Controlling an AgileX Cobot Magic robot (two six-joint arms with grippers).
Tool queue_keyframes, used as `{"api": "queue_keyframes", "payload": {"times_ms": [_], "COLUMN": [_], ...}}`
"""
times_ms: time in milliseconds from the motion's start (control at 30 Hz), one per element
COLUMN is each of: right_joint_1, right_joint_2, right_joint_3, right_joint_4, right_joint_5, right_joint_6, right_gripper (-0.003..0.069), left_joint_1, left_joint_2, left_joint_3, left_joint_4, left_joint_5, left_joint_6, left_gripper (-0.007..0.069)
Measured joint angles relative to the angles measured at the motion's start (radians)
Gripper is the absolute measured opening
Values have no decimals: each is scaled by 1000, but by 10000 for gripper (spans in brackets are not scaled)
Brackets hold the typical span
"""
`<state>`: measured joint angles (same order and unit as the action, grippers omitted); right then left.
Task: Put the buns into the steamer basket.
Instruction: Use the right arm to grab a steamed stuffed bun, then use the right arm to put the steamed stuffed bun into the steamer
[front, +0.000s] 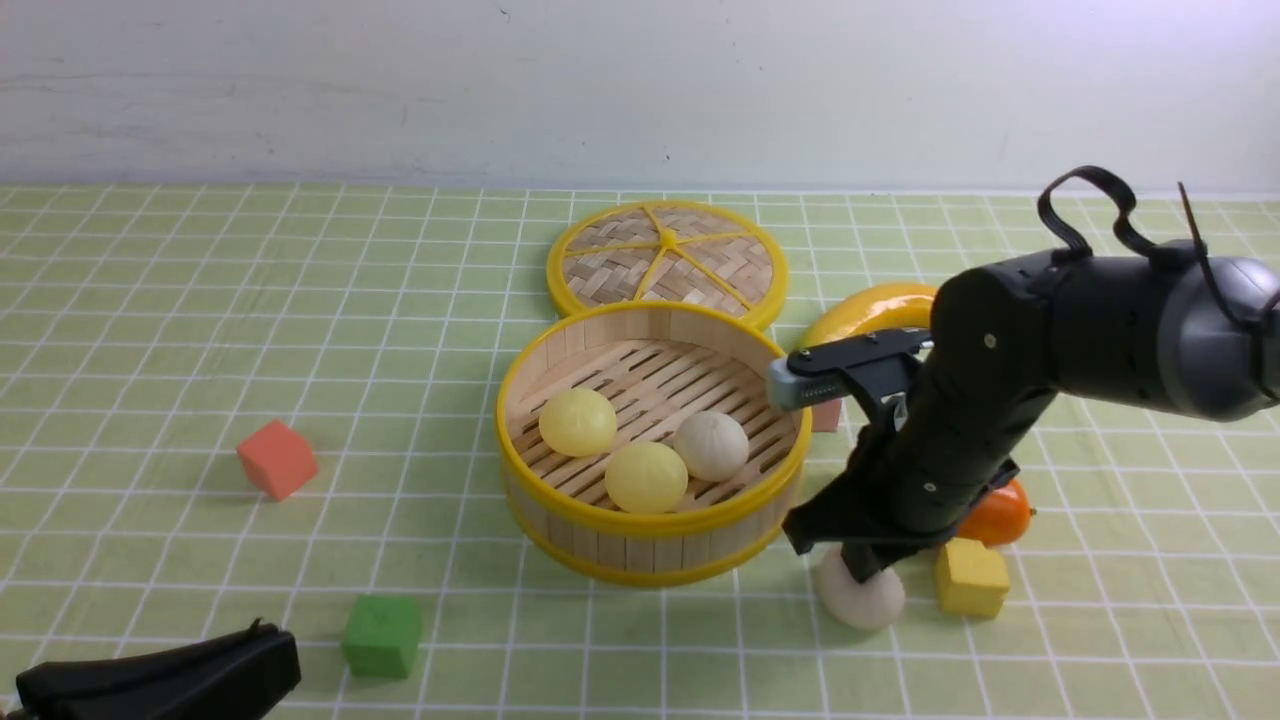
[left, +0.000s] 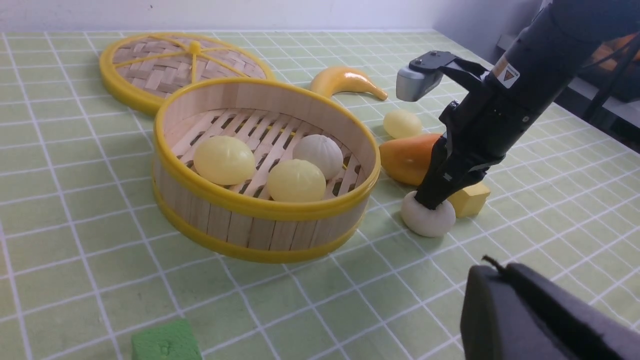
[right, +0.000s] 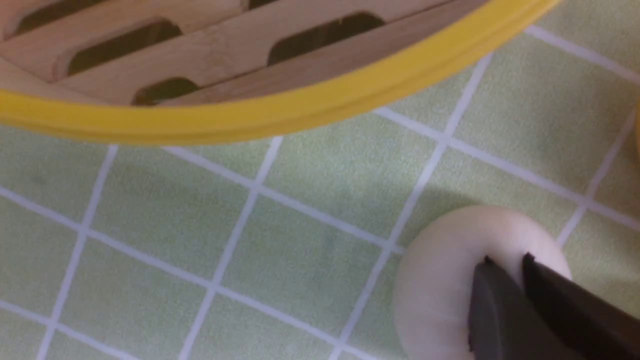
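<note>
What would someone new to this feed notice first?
The steamer basket sits at mid-table and holds two yellow buns and a pleated white bun. Just to its right and nearer the robot, the right tool stands tip-down, jaws almost together, on top of a second white bun that lies on the checked cloth.
</note>
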<state>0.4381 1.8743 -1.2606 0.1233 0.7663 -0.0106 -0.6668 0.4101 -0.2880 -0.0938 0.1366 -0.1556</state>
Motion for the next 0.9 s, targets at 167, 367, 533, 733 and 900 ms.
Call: {"api": "queue_keyframes", "payload": {"times_ms": [167, 367, 533, 733, 900], "right_joint_1": [0, 0, 0, 0, 0], "right_joint_2": [-86, -127, 4, 277, 389], "right_joint_3": [-32, -200, -363, -592, -688], "right_joint_4": [5, 132, 247, 270, 282], "right_joint_5": [87, 55, -23, -83, -91], "right_joint_6": [0, -76, -164, -191, -191], "right_gripper": [4, 8, 10, 19, 64], "left_joint_1": [0, 0, 0, 0, 0], "left_joint_2": [0, 0, 0, 0, 0], "left_joint_3": [0, 0, 0, 0, 0], "left_joint_4": [0, 0, 0, 0, 0], "left_joint_5": [0, 0, 0, 0, 0], "left_joint_6": [0, 0, 0, 0, 0], "left_gripper": [4, 4, 8, 18, 20]}}
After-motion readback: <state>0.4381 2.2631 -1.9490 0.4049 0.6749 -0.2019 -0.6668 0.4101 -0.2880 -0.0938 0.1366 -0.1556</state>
